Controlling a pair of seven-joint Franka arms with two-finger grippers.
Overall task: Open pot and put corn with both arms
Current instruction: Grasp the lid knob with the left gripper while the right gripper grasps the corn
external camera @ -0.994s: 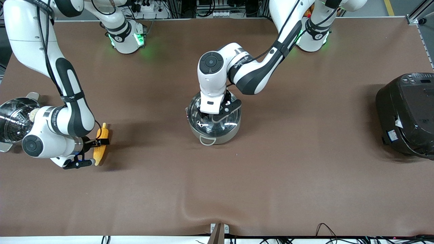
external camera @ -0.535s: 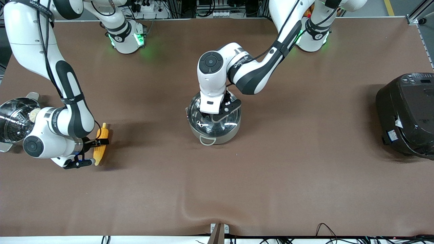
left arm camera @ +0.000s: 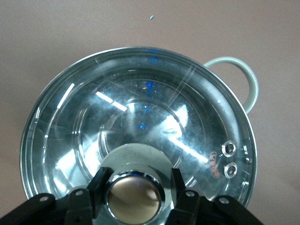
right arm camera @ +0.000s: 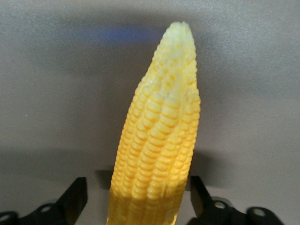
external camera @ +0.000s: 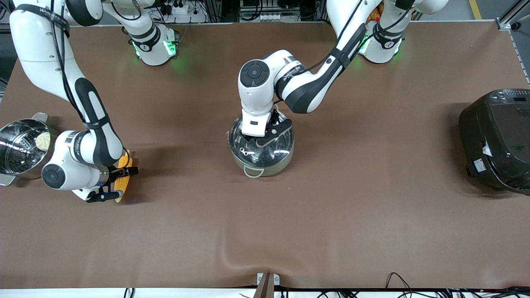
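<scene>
1. Left arm (external camera: 306, 89), from its base at one o'clock, bent down over the middle of the table, to lift the lid first.
2. Right arm (external camera: 91, 124), from its base at eleven o'clock, stretched low to nine o'clock, to fetch the food.
3. Pot (external camera: 265, 163) in the middle of the table, closed under its glass lid (left arm camera: 140, 103), so no way in for the corn yet.
4. Corn (right arm camera: 157, 154) flat on the table at nine o'clock from the pot, toward the right arm's end, not yet picked up.
5. Right gripper (external camera: 117, 183) low around the corn, fingers wide, a gap showing on each side.
6. Left gripper (left arm camera: 137, 176) narrow, pinching the knob (left arm camera: 134, 199) from both sides, probably ready to pull up.
7. Brown table (external camera: 331, 215) with a bump in the cover at six o'clock.
8. Big black cooker (external camera: 497, 140) at three o'clock and a steel steamer pot (external camera: 16, 149) with a white bun (external camera: 41, 140) at nine o'clock, near the corn; neither needed for this job.
9. Cables and metal frames past the twelve o'clock edge.
</scene>
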